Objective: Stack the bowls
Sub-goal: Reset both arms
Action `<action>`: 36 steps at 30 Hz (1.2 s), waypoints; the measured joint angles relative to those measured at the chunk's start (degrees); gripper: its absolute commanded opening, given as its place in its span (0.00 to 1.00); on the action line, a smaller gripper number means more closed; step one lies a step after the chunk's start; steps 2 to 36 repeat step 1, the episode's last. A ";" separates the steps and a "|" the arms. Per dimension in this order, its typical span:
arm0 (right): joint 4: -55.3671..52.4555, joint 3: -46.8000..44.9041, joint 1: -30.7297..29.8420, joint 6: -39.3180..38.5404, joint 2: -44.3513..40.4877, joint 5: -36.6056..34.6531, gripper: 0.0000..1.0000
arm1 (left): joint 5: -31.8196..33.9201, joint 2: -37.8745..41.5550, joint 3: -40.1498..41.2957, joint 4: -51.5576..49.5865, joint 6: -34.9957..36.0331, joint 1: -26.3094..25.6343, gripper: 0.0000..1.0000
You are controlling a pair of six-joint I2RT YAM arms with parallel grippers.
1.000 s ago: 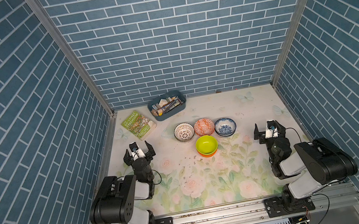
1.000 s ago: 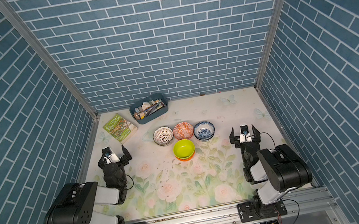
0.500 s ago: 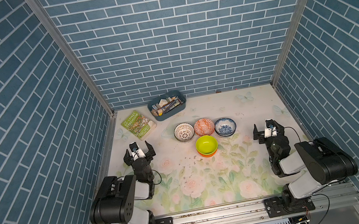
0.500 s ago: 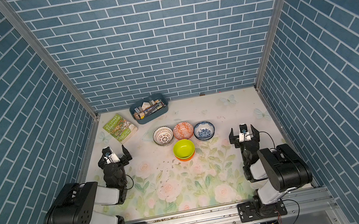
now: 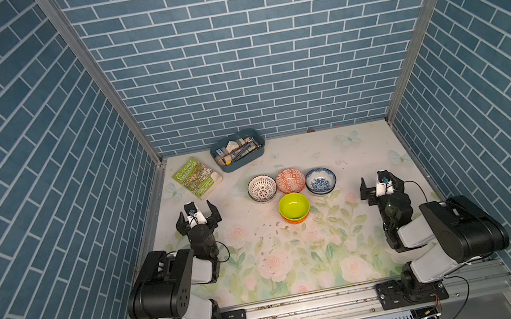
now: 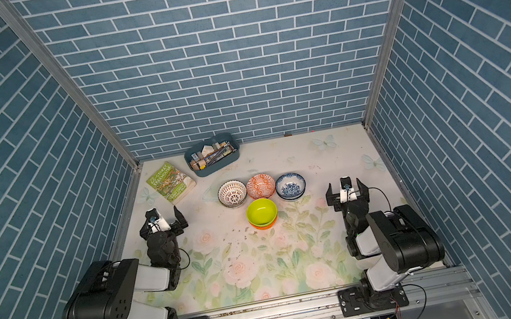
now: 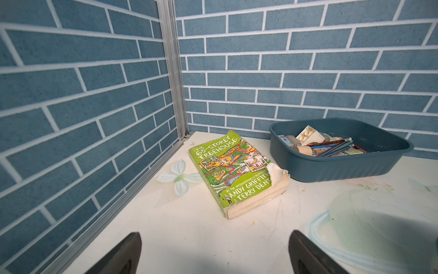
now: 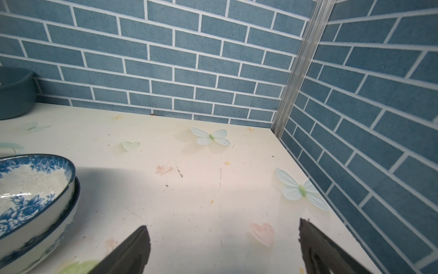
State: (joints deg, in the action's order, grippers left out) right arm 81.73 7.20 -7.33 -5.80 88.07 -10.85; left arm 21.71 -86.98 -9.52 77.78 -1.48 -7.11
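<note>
On the left, the left gripper (image 5: 197, 214) hangs over the floral table (image 5: 353, 157), jaws spread wide and empty. Beyond it lie a green book (image 5: 197, 178) and a blue tray (image 5: 241, 164) of stationery. Mid-table stands a row: white lattice bowl (image 5: 262, 188), orange patterned bowl (image 5: 290, 180), and blue floral bowl (image 5: 320, 181) nested in a second blue floral bowl (image 8: 64, 223). Just in front of the row, the lime green bowl (image 5: 294, 205) sits in the plain orange bowl (image 5: 297, 221). To their right, the right gripper (image 6: 345, 186) gapes wide too, holding nothing.
</note>
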 measured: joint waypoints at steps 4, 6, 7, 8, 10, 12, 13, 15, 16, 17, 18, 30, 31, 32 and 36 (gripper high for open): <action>0.00 0.02 0.00 0.00 0.00 -0.02 1.00 | 0.00 0.00 0.00 0.02 -0.02 0.00 1.00; 0.00 0.02 0.00 0.00 0.00 -0.02 1.00 | 0.00 0.00 0.00 0.02 -0.02 0.00 1.00; 0.00 0.02 0.00 0.00 0.00 -0.02 1.00 | 0.00 0.00 0.00 0.02 -0.02 0.00 1.00; 0.00 0.02 0.00 0.00 0.00 -0.02 1.00 | 0.00 0.00 0.00 0.02 -0.02 0.00 1.00; 0.00 0.02 0.00 0.00 0.00 -0.02 1.00 | 0.00 0.00 0.00 0.02 -0.02 0.00 1.00; 0.00 0.02 0.00 0.00 0.00 -0.02 1.00 | 0.00 0.00 0.00 0.02 -0.02 0.00 1.00; 0.00 0.02 0.00 0.00 0.00 -0.02 1.00 | 0.00 0.00 0.00 0.02 -0.02 0.00 1.00; 0.00 0.02 0.00 0.00 0.00 -0.02 1.00 | 0.00 0.00 0.00 0.02 -0.02 0.00 1.00; 0.00 0.02 0.00 0.00 0.00 -0.02 1.00 | 0.00 0.00 0.00 0.02 -0.02 0.00 1.00; 0.00 0.02 0.00 0.00 0.00 -0.02 1.00 | 0.00 0.00 0.00 0.02 -0.02 0.00 1.00; 0.00 0.02 0.00 0.00 0.00 -0.02 1.00 | 0.00 0.00 0.00 0.02 -0.02 0.00 1.00; 0.00 0.02 0.00 0.00 0.00 -0.02 1.00 | 0.00 0.00 0.00 0.02 -0.02 0.00 1.00; 0.00 0.02 0.00 0.00 0.00 -0.02 1.00 | 0.00 0.00 0.00 0.02 -0.02 0.00 1.00; 0.00 0.02 0.00 0.00 0.00 -0.02 1.00 | 0.00 0.00 0.00 0.02 -0.02 0.00 1.00; 0.00 0.02 0.00 0.00 0.00 -0.02 1.00 | 0.00 0.00 0.00 0.02 -0.02 0.00 1.00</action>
